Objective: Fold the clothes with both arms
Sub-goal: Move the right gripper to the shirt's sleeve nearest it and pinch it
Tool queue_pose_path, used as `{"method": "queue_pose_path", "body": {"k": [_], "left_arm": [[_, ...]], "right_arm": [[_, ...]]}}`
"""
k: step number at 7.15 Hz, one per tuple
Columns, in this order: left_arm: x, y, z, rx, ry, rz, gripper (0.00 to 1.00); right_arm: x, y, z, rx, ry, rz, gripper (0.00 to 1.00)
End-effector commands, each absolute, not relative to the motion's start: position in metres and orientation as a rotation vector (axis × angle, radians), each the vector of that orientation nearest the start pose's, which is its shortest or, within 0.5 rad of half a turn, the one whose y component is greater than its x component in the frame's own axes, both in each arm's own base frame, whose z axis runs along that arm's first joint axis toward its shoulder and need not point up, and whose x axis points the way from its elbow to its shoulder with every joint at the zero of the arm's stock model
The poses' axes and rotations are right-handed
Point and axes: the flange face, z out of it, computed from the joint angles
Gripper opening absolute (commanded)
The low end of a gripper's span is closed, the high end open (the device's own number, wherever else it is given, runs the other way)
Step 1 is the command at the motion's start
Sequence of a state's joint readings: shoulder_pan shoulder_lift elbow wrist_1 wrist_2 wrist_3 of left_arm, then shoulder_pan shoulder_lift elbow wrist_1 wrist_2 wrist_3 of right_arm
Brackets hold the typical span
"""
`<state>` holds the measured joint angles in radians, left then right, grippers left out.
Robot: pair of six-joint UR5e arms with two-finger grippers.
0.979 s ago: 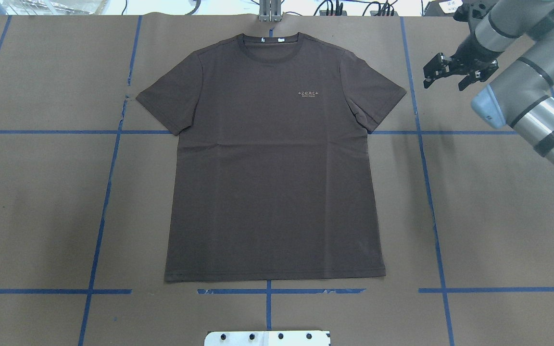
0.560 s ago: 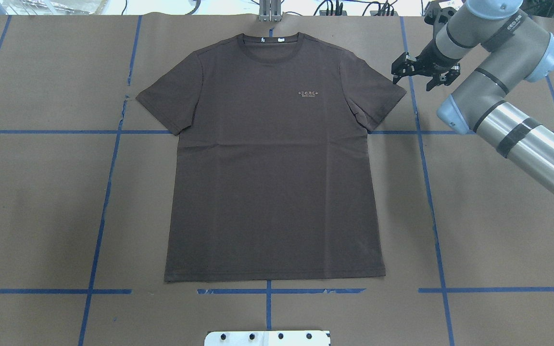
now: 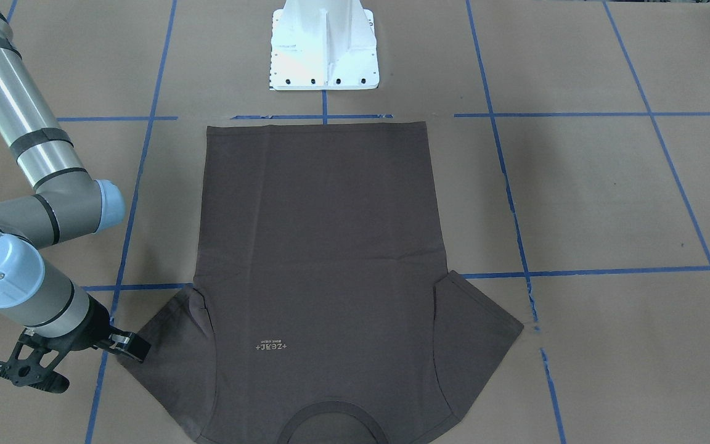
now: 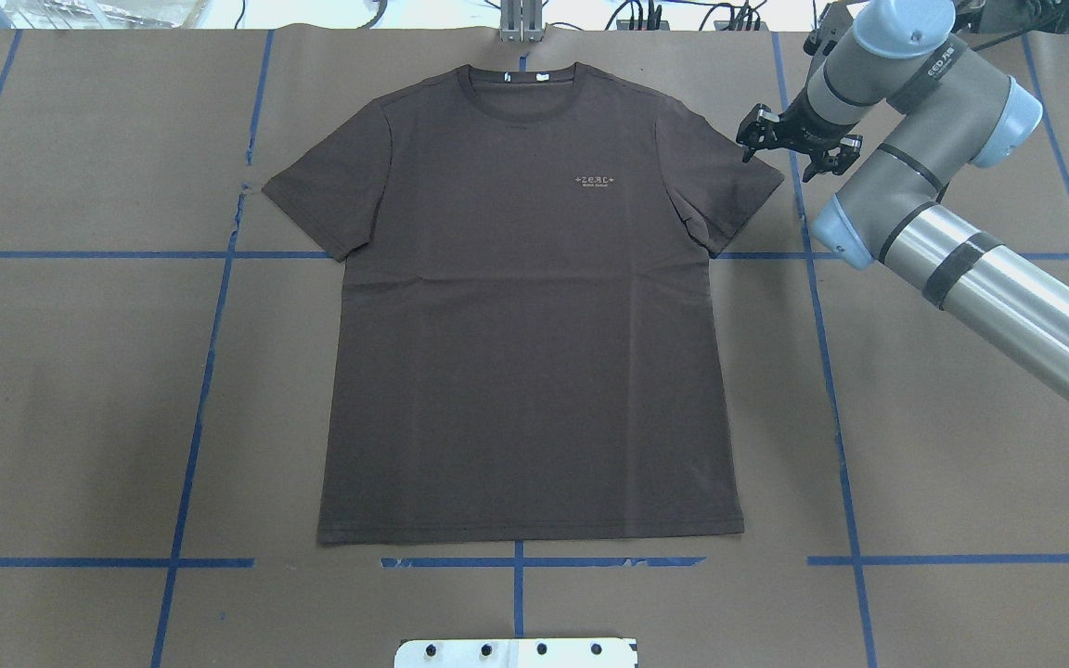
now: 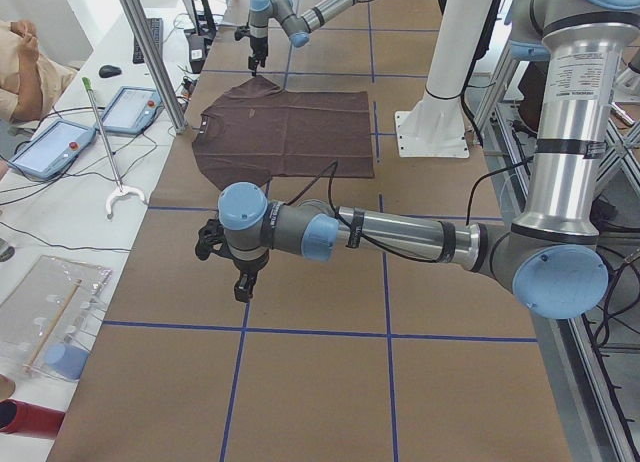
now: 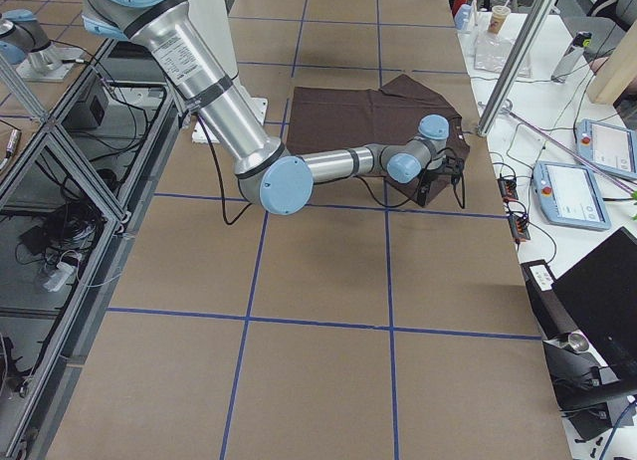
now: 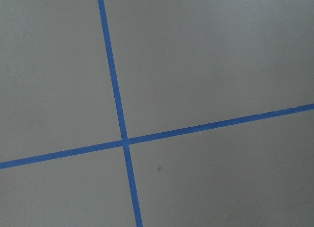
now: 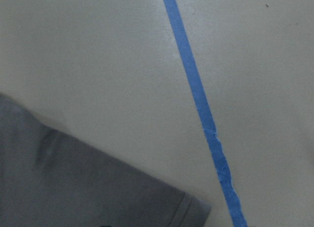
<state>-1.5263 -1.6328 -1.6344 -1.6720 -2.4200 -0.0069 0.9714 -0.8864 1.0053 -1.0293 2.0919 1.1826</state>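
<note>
The dark brown T-shirt (image 4: pixel 534 325) lies flat and spread out on the table, collar at the far edge, front up with pale chest lettering. It also shows in the front-facing view (image 3: pixel 318 246) and both side views (image 5: pixel 290 132) (image 6: pixel 358 112). My right gripper (image 4: pixel 783 153) is open and empty, just above the outer edge of the shirt's right-hand sleeve (image 8: pixel 98 187); it shows in the front-facing view too (image 3: pixel 84 364). My left gripper (image 5: pixel 225 267) shows only in the exterior left view, over bare table well away from the shirt; I cannot tell if it is open.
The white pedestal base (image 3: pixel 324 49) stands at the robot's side beyond the hem. Blue tape lines (image 7: pixel 122 138) grid the brown table. Teach pendants (image 5: pixel 50 147) and a metal post (image 5: pixel 150 52) stand along the far side, with an operator's arm nearby.
My right arm has moved a little left and down, bringing the open gripper from just right of the shirt to the right sleeve's edge. The shirt has not moved.
</note>
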Motion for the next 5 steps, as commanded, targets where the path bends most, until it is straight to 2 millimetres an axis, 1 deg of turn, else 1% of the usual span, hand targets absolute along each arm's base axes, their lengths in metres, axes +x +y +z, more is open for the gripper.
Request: {"method": "queue_pose_path", "body": {"k": [1,2,3,4,5], "left_arm": [[-0.0350,-0.5292,0.5784,0.193,0.852,0.133,1.00],[-0.0351,-0.5292,0.5792,0.192,0.850,0.132,1.00],[-0.0350,-0.5285,0.5799,0.190,0.852,0.132,1.00],[-0.0351,-0.5286,0.5800,0.190,0.850,0.132,1.00],[-0.0351,-0.5286,0.5800,0.190,0.850,0.132,1.00]], "right_arm": [[-0.3811,-0.6982,0.4601,0.005,-0.806,0.386,0.77],[-0.3835,-0.6974,0.4678,-0.005,-0.796,0.387,0.71],[-0.3841,-0.6982,0.4663,-0.004,-0.797,0.387,0.62],[-0.3835,-0.6976,0.4695,-0.006,-0.793,0.389,0.55],[-0.3834,-0.6977,0.4698,-0.006,-0.791,0.390,0.37]]}}
